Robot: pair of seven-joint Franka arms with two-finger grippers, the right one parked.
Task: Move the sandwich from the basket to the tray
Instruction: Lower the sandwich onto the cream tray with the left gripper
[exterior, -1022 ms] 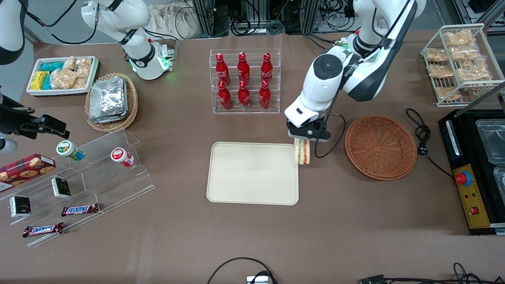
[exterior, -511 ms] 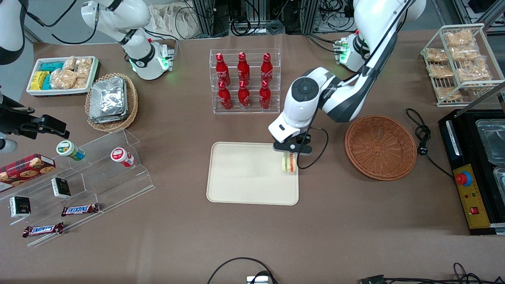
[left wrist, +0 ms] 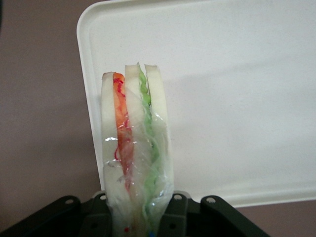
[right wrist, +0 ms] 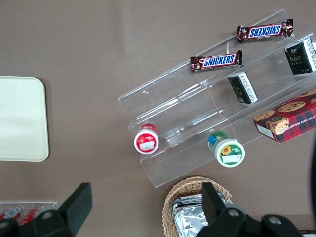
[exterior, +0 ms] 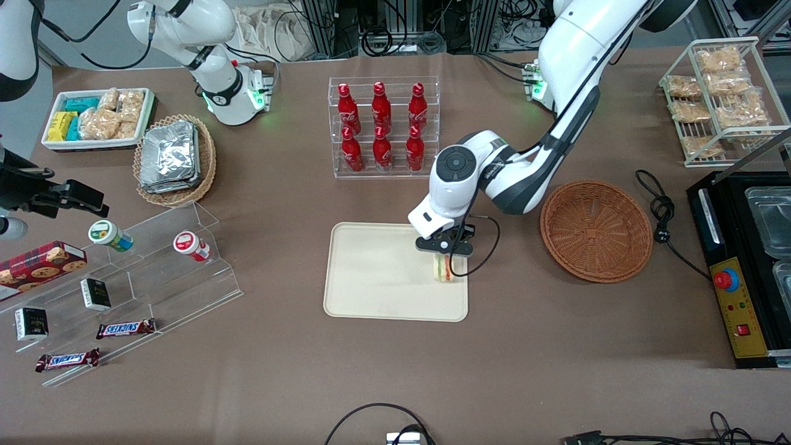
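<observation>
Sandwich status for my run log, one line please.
gripper: shut on sandwich | above tray | basket: empty

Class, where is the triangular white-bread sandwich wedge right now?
The sandwich wedge is gripped in the left arm's gripper over the cream rectangular tray, at the tray's end nearest the reddish-brown wicker basket.

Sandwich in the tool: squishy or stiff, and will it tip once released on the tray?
Probably soft: the sandwich is layered bread in thin wrap, clamped by the tool. Likely light. It stands on edge over the tray, so it may topple flat.
</observation>
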